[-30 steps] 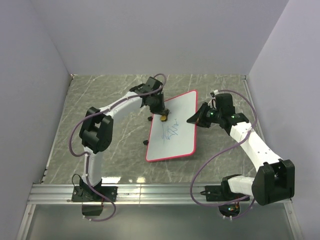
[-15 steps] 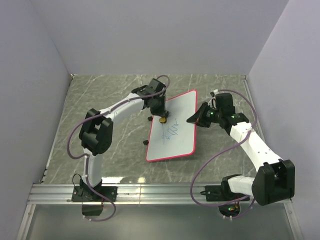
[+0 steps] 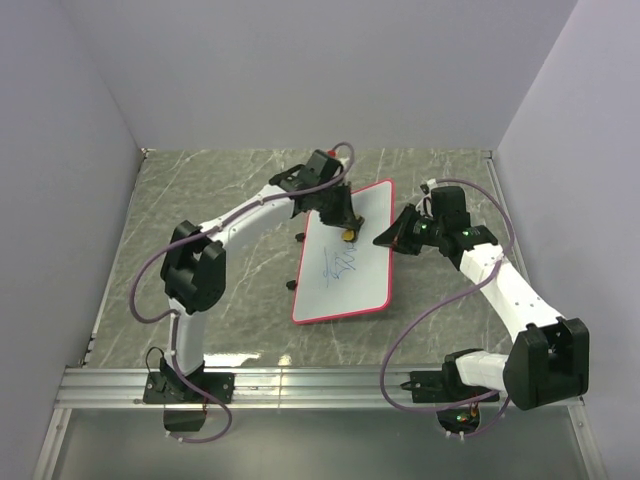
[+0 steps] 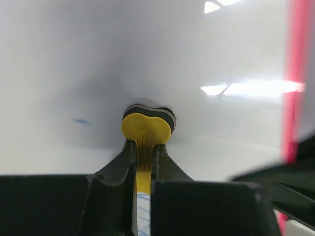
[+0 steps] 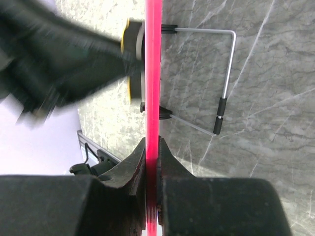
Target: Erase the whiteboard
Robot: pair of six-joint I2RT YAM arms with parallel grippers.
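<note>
The whiteboard (image 3: 345, 290), white with a red-pink rim, lies tilted in the middle of the table, with blue scribbles (image 3: 341, 262) on it. My left gripper (image 3: 346, 232) is shut on the yellow bone-shaped eraser (image 4: 146, 130), pressing its head on the board's upper part about midway between the left and right rims. In the left wrist view the white surface (image 4: 74, 59) fills the frame, with the red rim (image 4: 296, 73) at the right. My right gripper (image 3: 388, 240) is shut on the board's right rim (image 5: 152, 73), seen edge-on in the right wrist view.
A wire stand (image 5: 224, 69) with black tips shows under the board in the right wrist view. Grey marble table (image 3: 200, 200) around the board. Purple walls enclose the left, back and right. A metal rail (image 3: 320, 385) runs along the near edge.
My left gripper has moved the eraser right and slightly up across the board, from near the left rim toward the right rim. The scribble looks smaller. The right arm has not moved.
</note>
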